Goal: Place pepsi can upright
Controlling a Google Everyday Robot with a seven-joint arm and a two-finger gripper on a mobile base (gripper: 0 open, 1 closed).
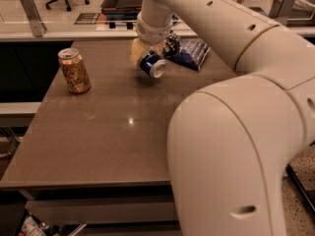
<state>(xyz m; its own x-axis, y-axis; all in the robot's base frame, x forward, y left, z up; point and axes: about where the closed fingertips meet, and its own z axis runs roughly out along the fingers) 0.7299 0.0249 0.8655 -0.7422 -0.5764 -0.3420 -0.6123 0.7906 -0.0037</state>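
Since the pepsi can must stand, the pincer clamps it, tilted, over the tabletop. A snack bag lies just beyond the pincer.

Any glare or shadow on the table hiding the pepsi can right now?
Camera view: dim warm light; one small glare spot on the table, nearer the camera than the pepsi can. The tool, at the table's far side, holds the can, silver end bright, soft shadow beneath.

— Where do we see the pepsi can?
— Just beside the snack bag: dark blue, tipped on its side, silver end facing us.
— Held?
— The gripper clasps it there; we think it's slightly lifted.
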